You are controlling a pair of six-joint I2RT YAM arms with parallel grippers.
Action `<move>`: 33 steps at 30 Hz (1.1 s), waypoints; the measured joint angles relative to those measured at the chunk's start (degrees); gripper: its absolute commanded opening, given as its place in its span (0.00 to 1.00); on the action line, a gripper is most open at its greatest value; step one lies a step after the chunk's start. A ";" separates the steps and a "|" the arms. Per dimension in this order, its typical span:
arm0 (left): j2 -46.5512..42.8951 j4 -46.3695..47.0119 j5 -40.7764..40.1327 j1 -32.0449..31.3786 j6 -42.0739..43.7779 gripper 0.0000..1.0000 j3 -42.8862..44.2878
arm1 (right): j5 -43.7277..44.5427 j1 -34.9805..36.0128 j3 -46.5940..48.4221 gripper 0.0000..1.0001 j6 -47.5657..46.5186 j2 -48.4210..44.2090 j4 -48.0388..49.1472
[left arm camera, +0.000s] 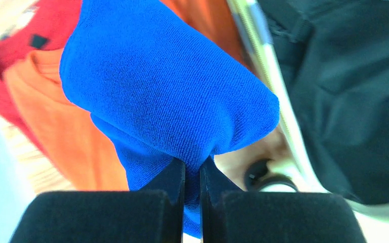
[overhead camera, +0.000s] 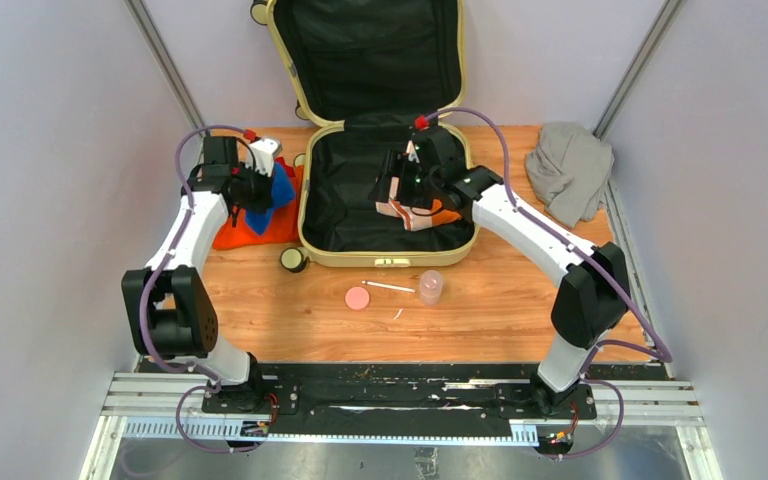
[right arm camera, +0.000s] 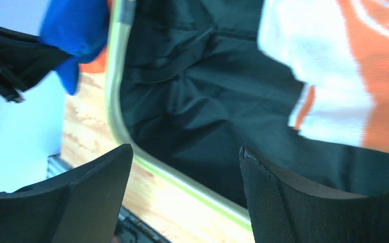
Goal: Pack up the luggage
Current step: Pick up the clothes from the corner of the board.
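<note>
Left gripper (left arm camera: 192, 174) is pinched tight on a blue cloth (left arm camera: 167, 91), bunching it above the orange clothes (overhead camera: 265, 232) just left of the luggage (overhead camera: 390, 258), I'd guess to carry it over the rim. Right gripper (right arm camera: 185, 152) hangs jaws-apart inside, holding nothing, beside an orange-and-white garment (right arm camera: 334, 76). Luggage sits mid-table, lid propped up at the far side, long axis left-right, wheels pointing left.

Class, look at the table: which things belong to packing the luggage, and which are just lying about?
Job in hand: luggage; blue cloth in the left tool; orange garment; white-and-orange garment inside; probably the grey cloth.
Lying about: pink disc; clear cup; white stick.
</note>
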 measured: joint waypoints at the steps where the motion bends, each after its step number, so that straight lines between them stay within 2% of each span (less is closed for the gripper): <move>1: -1.27 -0.66 2.01 0.00 -0.59 0.00 -1.01 | -0.92 0.98 0.00 0.84 1.16 0.00 0.79; 8: -3.30 -3.63 14.93 -0.33 -7.80 0.00 -4.94 | -7.39 6.23 -0.02 0.93 8.85 1.64 7.39; 12: -3.30 -2.62 18.95 -1.31 -11.06 0.00 -5.88 | -10.84 7.58 -0.66 0.95 12.39 4.09 11.91; 18: -3.34 -1.40 19.96 -1.77 -12.11 0.00 -6.62 | -14.05 7.65 0.48 0.96 15.78 10.62 16.04; 28: -7.65 -2.05 20.28 -2.25 -9.33 0.00 -8.31 | -19.37 7.65 19.47 0.97 15.30 27.15 16.35; 33: -9.92 -3.98 21.03 -2.73 -6.82 0.00 -8.33 | -21.27 7.65 21.66 0.95 13.44 29.49 16.63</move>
